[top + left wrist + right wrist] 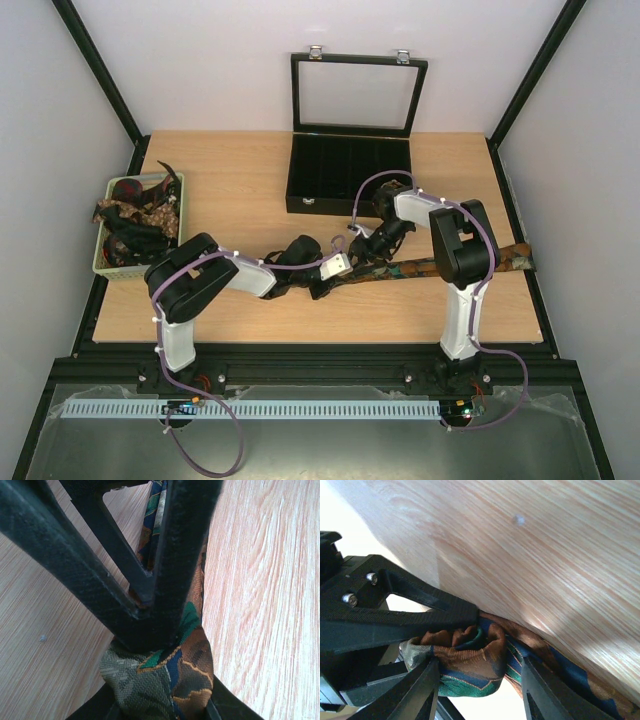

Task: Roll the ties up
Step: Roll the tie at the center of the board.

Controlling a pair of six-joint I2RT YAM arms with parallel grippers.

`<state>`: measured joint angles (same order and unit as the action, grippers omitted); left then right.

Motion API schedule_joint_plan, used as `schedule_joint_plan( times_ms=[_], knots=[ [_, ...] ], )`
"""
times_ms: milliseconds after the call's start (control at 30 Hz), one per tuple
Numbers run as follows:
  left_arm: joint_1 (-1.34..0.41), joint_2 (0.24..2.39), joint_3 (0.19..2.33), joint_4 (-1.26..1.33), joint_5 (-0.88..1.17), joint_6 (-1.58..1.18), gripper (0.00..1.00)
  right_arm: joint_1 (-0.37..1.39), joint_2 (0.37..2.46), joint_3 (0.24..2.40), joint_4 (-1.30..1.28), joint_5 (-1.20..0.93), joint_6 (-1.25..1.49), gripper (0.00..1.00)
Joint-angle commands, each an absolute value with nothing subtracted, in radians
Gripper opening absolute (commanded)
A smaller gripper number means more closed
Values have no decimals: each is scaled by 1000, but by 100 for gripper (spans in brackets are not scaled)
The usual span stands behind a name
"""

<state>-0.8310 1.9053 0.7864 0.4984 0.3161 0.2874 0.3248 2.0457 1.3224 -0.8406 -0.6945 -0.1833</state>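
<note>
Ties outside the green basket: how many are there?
1: the tie stretches across the table, its rolled end between both arms' jaws. More ties lie tangled in the basket, too jumbled to count.

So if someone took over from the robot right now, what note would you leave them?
Left pincer: shut on the rolled end of the tie.
Right pincer: around the same roll, apparently gripping it.
Position: most of it lies stretched along the table to the right.
Done: the roll is begun.
Left: finish this roll, then the other ties in the basket.
</note>
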Motion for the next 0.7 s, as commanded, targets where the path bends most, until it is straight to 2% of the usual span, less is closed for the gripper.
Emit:
schedule_joint_plan(
  times_ms=[0,200,333,533,667],
  knots=[
    [-830,1970,764,307,233,304,24,333,2017,1326,-935,-753,-163,48],
    [-830,1974,768,304,232,304,24,349,2029,1313,-924,-760,-158,43],
    [-829,1973,767,301,235,305,24,348,2012,1318,-948,-781,-175,51],
    [-830,1972,769,304,235,306,24,347,1976,1339,-979,-783,-168,52],
    [-829,1972,767,302,236,303,24,347,1962,1330,-977,-773,-154,61]
  ],
)
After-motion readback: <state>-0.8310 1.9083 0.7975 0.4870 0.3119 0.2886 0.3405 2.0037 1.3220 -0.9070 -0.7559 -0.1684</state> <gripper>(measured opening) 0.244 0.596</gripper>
